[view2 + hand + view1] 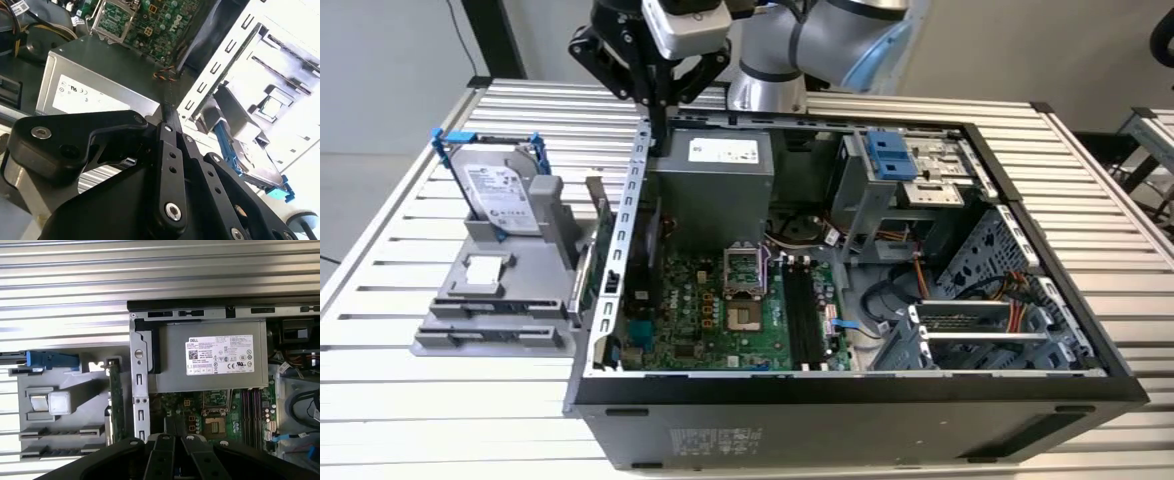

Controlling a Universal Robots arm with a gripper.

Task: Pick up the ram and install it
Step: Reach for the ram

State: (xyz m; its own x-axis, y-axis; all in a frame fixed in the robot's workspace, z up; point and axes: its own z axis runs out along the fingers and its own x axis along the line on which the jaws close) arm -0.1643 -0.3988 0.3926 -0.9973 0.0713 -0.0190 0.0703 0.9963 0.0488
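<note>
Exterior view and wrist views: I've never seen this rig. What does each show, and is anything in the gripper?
The exterior view, from a separate camera, shows one robot arm over an open computer case on a slatted table. Both wrist views ride on the arm; the black links in them are the gripper. It hangs by the case's grey power supply, looks shut, and holds nothing I can see. Beside the case stands a grey holder with a hard drive. The ram sits in that holder's two long slots, not yet picked up.
</note>
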